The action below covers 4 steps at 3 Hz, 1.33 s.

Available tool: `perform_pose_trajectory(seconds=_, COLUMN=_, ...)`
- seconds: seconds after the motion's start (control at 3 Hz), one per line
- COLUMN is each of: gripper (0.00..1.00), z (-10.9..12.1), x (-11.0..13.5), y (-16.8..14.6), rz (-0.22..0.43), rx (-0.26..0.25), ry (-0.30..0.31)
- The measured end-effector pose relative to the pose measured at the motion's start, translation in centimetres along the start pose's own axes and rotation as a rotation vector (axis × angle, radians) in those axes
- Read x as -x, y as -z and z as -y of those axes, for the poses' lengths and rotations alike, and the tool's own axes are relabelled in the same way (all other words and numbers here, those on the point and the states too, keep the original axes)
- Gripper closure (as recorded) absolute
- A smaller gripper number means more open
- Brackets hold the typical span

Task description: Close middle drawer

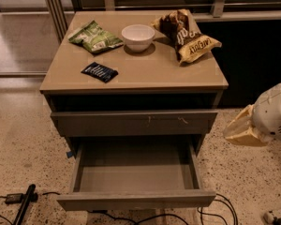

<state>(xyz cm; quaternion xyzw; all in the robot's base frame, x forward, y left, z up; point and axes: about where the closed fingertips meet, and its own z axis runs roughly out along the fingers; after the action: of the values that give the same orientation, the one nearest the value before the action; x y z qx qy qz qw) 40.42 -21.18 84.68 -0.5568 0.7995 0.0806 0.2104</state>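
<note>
The middle drawer (136, 199) is pulled far out at the bottom of the grey-beige cabinet. Its plain flat front faces me and its bare grey box interior is empty. Above it sits a similar drawer front with small pale scratch marks (131, 122), almost shut. My gripper (239, 131) is pale and hangs off the white arm (276, 111) at the right. It is to the right of the cabinet, about level with the scratched front, and touches neither drawer.
On the cabinet top (168, 76) lie a green bag (94, 37), a white bowl (137, 35), a brown chip bag (185, 34) and a dark blue packet (99, 71). Cables and a black plug (18, 203) lie on the speckled floor at the lower left, with more cables at the lower right.
</note>
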Motion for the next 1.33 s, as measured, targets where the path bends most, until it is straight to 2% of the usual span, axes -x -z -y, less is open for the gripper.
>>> perform_pose_trajectory(seconds=0.33, gripper=1.00, z=-0.1, x=-1.5, y=-2.9, rz=0.087, rx=0.001, ry=-0.015)
perform_pose_trajectory(seconds=0.67, gripper=1.00, z=-0.1, x=-1.5, y=-2.9, rz=0.086, rx=0.002, ry=-0.015)
perform_pose_trajectory(seconds=1.0, gripper=1.00, z=-1.2, x=-1.3, y=-5.8, rz=0.091, rx=0.038, ry=-0.053)
perform_pose_trajectory(seconds=1.33, gripper=1.00, z=-2.4, x=-1.6, y=-10.3, rz=0.090, rx=0.078, ry=-0.113)
